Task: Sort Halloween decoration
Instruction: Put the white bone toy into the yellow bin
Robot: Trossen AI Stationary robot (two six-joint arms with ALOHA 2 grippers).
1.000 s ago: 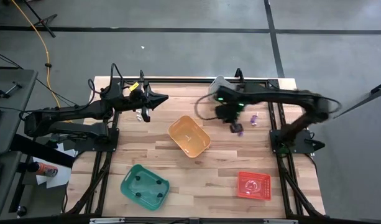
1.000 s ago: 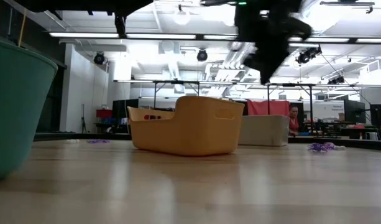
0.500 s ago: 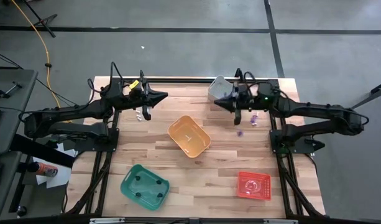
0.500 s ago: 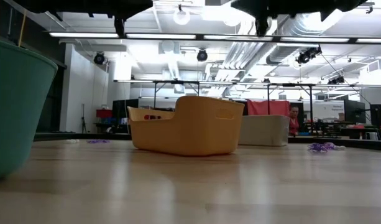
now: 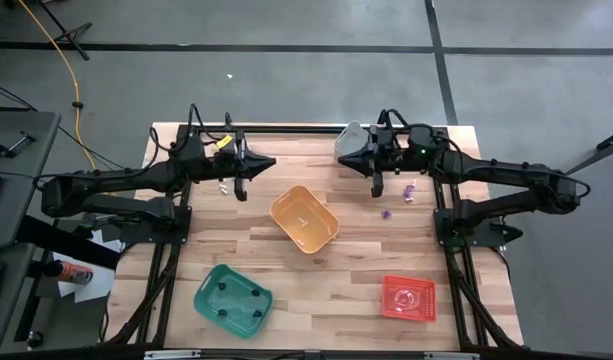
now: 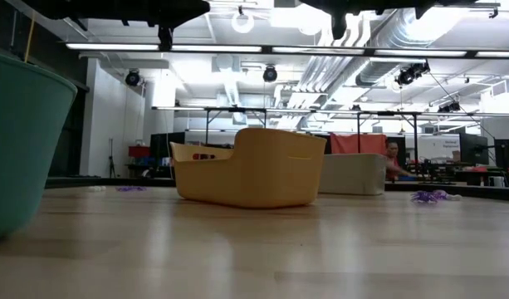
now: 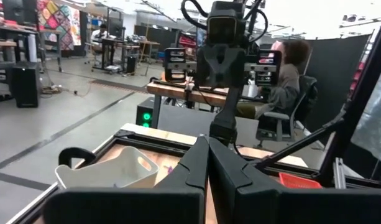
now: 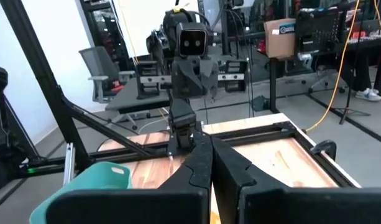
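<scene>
Two small purple trinkets lie on the wooden table near the right arm. A small whitish piece lies under the left arm. The low view shows purple trinkets at the left and right. My left gripper and right gripper hang level above the table's far half. They point at each other, both shut, with nothing between their fingers.
An orange bin stands at the table's middle. A green bin is at the near left and a red bin at the near right. A grey bin sits at the far edge beside the right gripper. A person sits beyond the table.
My right gripper has risen from just above a purple trinket, tipped from pointing down to level, and drawn back toward the far edge. It has stayed shut. The purple trinket lies on the table where the gripper was.
</scene>
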